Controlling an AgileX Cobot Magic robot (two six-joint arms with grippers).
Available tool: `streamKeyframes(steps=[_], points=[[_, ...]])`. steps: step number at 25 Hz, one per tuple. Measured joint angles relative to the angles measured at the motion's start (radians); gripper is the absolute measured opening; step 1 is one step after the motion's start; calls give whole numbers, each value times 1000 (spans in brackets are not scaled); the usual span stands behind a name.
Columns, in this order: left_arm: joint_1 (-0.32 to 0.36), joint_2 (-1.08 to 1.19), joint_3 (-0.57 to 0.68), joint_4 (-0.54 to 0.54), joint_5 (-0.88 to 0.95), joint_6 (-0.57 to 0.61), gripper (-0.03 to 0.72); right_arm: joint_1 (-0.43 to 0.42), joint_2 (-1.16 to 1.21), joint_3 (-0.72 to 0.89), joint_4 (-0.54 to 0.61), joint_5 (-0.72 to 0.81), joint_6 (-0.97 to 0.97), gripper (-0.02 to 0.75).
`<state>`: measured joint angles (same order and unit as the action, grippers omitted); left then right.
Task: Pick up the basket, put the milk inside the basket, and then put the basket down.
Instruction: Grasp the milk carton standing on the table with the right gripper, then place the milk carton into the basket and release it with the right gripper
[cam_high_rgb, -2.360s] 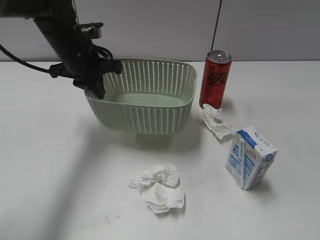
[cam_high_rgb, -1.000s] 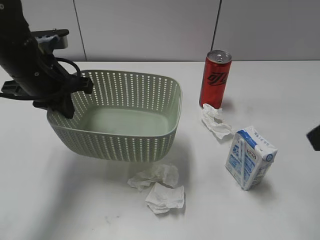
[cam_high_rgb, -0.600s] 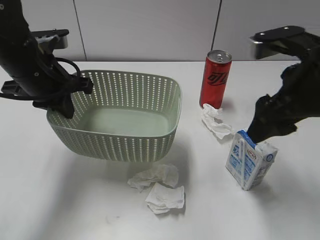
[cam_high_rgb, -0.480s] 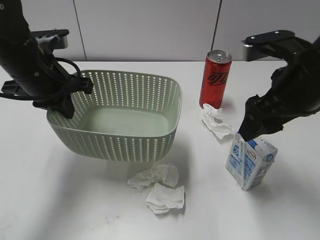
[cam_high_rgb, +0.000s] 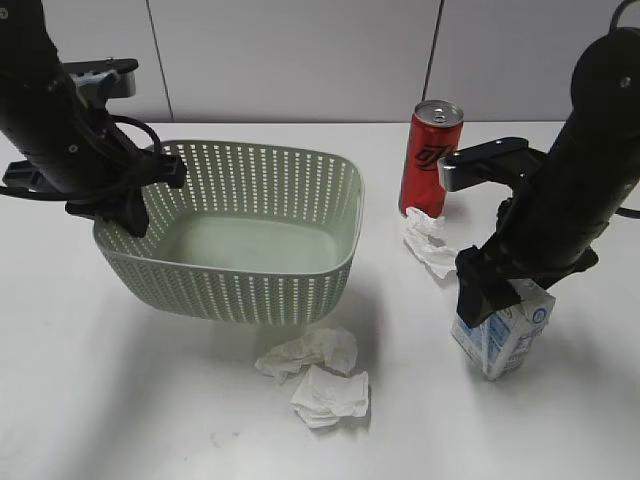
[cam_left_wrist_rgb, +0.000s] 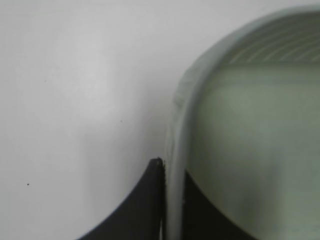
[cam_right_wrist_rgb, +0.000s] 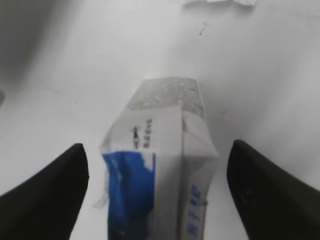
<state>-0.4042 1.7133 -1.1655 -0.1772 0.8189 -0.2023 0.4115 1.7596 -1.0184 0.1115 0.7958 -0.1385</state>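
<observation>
While left gripper (cam_high_rgb: 135, 205) clamps empty basket (cam_high_rgb: 245, 235) rim, right gripper (cam_right_wrist_rgb: 157, 185) spread around milk (cam_right_wrist_rgb: 160, 165).

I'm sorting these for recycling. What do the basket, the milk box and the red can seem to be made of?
The basket looks like moulded matte plastic: pale green, uniform slotted walls. The milk seems coated printed paperboard, with folded seams and creased edges. The red can appears to be glossy painted metal, with a bare silvery rim.

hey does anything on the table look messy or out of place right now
Yes. Crumpled tissues litter the table: two in front of the lifted basket, one beside the red can. Nothing spilled.
</observation>
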Motion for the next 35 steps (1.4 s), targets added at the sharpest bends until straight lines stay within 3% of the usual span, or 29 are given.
streamKeyframes(steps=[8, 13, 21, 27, 35], points=[[0, 0, 0, 0, 0, 0, 7, 0, 46, 0, 3, -6, 51, 475], [0, 0, 0, -1, 0, 0, 7, 0, 46, 0, 2, -1, 71, 316], [0, 0, 0, -1, 0, 0, 7, 0, 32, -1, 3, 24, 123, 316], [0, 0, 0, 0, 7, 0, 7, 0, -132, -11, -28, 100, 130, 312], [0, 0, 0, 7, 2, 0, 7, 1, -299, -239, -49, 354, 101, 312]])
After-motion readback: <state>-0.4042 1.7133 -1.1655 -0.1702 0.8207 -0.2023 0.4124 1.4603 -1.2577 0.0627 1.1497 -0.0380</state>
